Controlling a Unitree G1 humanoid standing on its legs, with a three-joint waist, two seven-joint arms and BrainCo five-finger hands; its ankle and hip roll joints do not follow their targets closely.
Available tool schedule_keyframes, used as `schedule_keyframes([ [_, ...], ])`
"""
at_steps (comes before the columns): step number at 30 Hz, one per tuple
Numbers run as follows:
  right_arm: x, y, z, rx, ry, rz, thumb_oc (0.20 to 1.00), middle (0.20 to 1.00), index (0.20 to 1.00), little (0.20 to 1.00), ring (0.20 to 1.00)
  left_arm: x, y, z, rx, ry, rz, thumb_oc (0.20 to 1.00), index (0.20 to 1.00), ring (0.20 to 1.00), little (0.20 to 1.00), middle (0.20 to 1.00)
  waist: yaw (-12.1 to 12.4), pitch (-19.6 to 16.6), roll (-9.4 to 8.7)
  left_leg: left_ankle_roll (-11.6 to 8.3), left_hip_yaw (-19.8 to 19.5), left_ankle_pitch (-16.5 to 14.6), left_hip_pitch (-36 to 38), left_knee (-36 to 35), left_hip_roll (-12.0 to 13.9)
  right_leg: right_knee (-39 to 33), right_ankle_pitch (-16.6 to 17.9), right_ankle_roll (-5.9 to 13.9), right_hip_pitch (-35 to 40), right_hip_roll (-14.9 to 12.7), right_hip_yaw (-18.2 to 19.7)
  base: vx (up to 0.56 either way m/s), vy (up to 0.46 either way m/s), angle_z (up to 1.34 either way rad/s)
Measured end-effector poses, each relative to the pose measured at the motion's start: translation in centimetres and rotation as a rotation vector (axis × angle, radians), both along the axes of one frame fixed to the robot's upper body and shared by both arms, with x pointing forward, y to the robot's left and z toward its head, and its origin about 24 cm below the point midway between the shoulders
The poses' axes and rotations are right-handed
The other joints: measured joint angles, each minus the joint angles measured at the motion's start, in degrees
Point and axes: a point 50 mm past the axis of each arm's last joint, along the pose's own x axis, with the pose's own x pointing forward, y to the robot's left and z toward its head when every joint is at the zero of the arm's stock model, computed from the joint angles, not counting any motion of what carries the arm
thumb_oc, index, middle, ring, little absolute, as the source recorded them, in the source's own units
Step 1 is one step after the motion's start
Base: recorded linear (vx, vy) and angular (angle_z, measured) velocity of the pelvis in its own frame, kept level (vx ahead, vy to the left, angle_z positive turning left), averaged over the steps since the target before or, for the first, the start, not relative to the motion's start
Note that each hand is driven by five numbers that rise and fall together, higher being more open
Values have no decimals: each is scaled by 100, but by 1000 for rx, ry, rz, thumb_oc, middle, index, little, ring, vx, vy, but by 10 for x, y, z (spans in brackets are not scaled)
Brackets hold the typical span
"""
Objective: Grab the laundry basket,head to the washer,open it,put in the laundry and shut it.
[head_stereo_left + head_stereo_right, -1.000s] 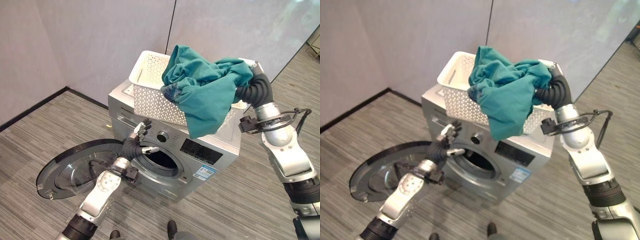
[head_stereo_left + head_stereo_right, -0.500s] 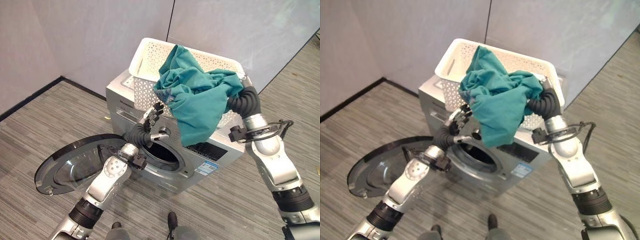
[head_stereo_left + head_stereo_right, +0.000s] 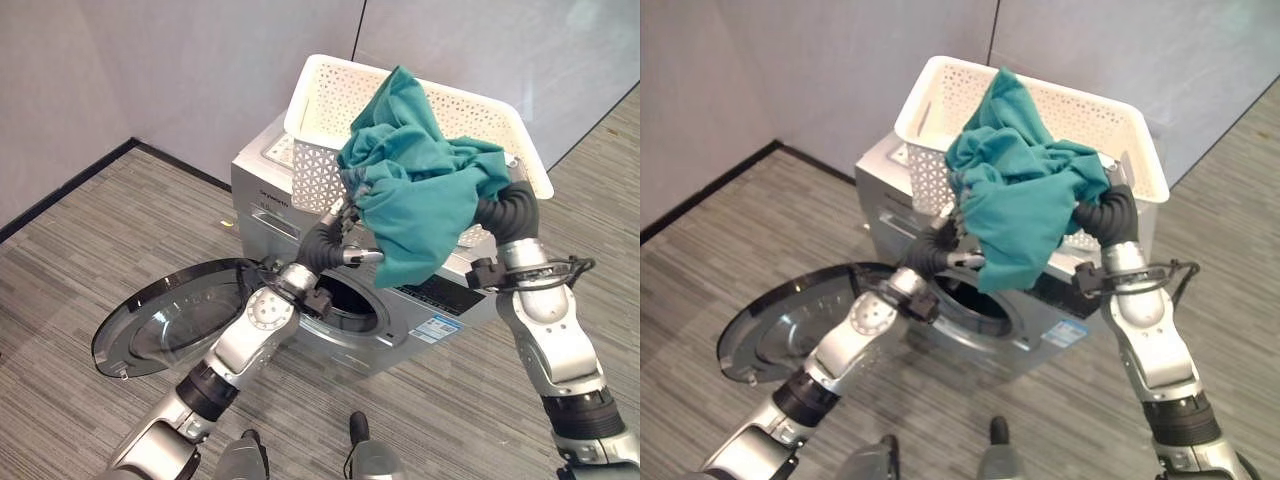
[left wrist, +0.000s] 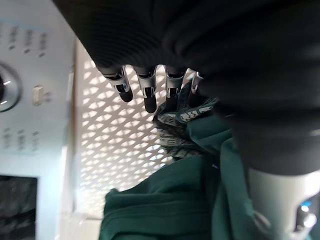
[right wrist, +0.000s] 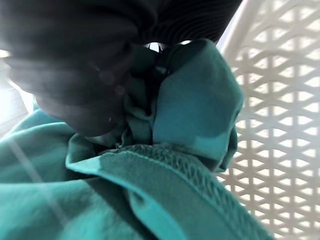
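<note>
Atop the washer (image 3: pixel 300 190), right hand (image 3: pixel 497 208) grips teal laundry (image 3: pixel 420 195); left hand (image 3: pixel 335 232), fingers straight, touches it.

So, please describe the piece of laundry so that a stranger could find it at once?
Find the silver washing machine with its round door swung open. On top stands a white perforated basket. The teal garment is held up in front of it, bunched, hanging toward the drum opening: the only coloured, soft thing there.
</note>
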Motion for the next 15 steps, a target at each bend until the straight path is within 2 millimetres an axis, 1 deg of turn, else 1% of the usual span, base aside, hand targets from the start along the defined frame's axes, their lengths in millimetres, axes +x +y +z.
schedule_keyframes([
  [2,-5,-3,-7,32,25,-8,200,200,200,200,200,3,-7,-5,31,9,0,1000,1000,1000,1000,1000,-186,3,2,31,-93,-22,-97,126,-20,176,-9,-7,-123,15,210,2,-21,17],
  [5,-7,-4,-14,55,49,-13,200,200,200,200,200,3,-10,-12,65,21,-5,1000,1000,1000,1000,1000,-245,0,-3,46,-71,-61,-55,143,-36,220,-17,-19,-125,-1,310,28,-7,-2],
  [6,-7,-4,-15,75,52,-11,200,200,200,200,200,3,-12,-13,74,20,-9,1000,1000,1000,1000,1000,-239,-1,-3,42,-54,-82,-49,144,-40,219,-61,-87,-124,-6,338,25,-5,-9],
  [7,-8,-4,-16,85,56,-10,200,200,200,200,200,3,-13,-13,72,21,-11,1000,1000,1000,1000,1000,-237,-1,-4,43,-52,-80,-51,145,-39,218,-74,-102,-124,-3,343,28,0,-5],
  [10,-8,-4,-18,108,57,-13,200,200,200,200,200,1,-17,-12,62,27,-20,1000,1000,1000,1000,1000,-206,-6,-8,70,-50,-99,-43,145,-38,218,-154,-49,-109,-3,369,38,9,1],
  [11,-8,-5,-18,122,53,-20,200,200,200,200,200,2,-19,-12,64,27,-23,1000,1000,1000,1000,1000,-208,-11,-5,79,-50,-97,-33,145,-38,218,-182,-68,-106,1,374,29,19,4],
  [13,-8,-4,-19,153,52,-32,200,200,200,200,200,6,-28,-11,91,23,-32,1000,1000,1000,1000,1000,-199,-19,5,62,-57,-68,-35,146,-40,223,-182,-67,-98,8,373,17,16,4],
  [15,-8,-2,-20,161,54,-27,200,200,200,200,200,8,-36,-5,118,-15,-38,1000,1000,1000,1000,1000,-211,-35,12,46,-77,-59,-35,149,-45,245,-181,-65,-98,5,374,0,0,0],
])
